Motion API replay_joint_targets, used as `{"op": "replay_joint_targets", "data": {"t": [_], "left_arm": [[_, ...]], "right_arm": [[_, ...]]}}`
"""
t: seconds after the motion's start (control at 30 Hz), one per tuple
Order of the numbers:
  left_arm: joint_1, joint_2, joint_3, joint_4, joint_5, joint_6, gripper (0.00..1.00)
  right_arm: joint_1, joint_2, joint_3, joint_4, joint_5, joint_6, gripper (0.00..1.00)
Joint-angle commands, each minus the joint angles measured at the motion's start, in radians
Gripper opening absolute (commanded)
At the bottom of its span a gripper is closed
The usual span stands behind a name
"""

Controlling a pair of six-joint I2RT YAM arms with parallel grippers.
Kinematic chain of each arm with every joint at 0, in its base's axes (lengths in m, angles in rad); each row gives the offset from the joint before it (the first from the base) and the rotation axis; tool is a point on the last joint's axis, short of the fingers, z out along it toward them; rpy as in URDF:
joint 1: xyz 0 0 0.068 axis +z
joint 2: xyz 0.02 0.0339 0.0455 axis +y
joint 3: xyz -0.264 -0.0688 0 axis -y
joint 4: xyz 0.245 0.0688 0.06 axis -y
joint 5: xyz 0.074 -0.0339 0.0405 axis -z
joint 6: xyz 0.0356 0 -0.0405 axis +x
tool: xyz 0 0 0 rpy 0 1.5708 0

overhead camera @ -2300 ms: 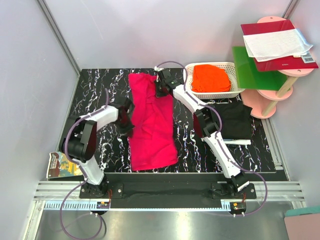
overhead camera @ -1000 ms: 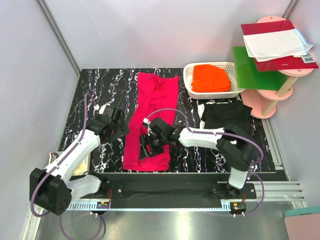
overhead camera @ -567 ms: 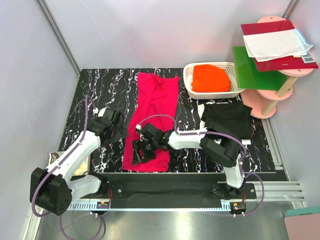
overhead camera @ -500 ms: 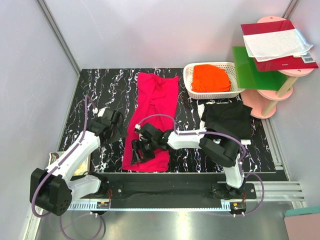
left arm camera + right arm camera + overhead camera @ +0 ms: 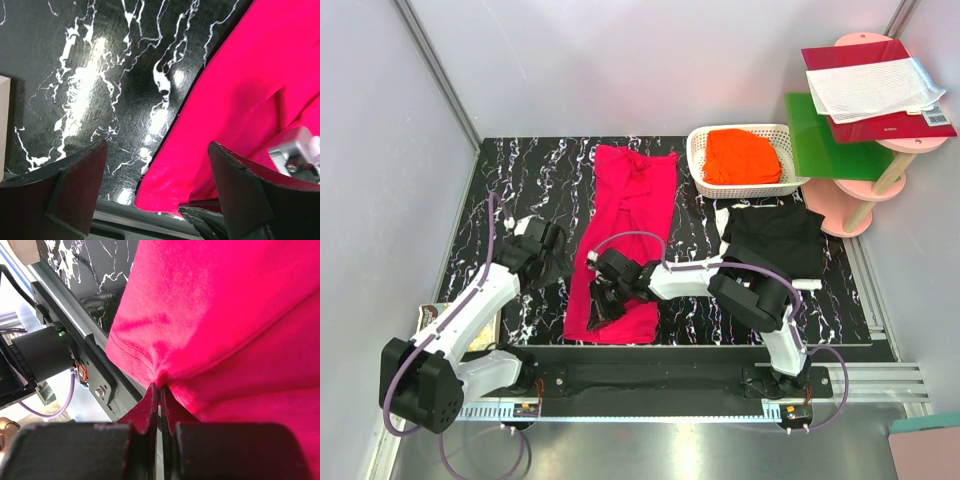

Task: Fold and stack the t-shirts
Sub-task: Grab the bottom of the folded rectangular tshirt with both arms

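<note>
The right pincer (image 5: 160,387) is clenched on the pink shirt's (image 5: 628,225) hem, and the rest of the shirt lies flat beyond it. The left pincer (image 5: 546,260) hangs released, the shirt just to its right. Folding looks only part done. Stacking is not done yet.

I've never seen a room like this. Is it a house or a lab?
Probably a robot lab, not a house: robot arms bolted by a black table, plain grey walls around it, one pinching a pink shirt.
</note>
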Motion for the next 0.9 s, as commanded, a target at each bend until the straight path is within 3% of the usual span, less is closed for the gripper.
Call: {"op": "replay_joint_targets", "data": {"t": [0.0, 0.4, 0.87], "left_arm": [[0.005, 0.011, -0.014, 0.03, -0.022, 0.008, 0.87], [0.005, 0.081, -0.028, 0.057, -0.008, 0.011, 0.87], [0.005, 0.166, -0.022, 0.063, 0.007, 0.005, 0.86]], "right_arm": [[0.018, -0.06, 0.002, 0.028, 0.038, -0.008, 0.01], [0.04, -0.273, -0.059, -0.085, 0.153, -0.028, 0.01], [0.044, -0.315, -0.248, -0.176, 0.207, 0.06, 0.0]]}}
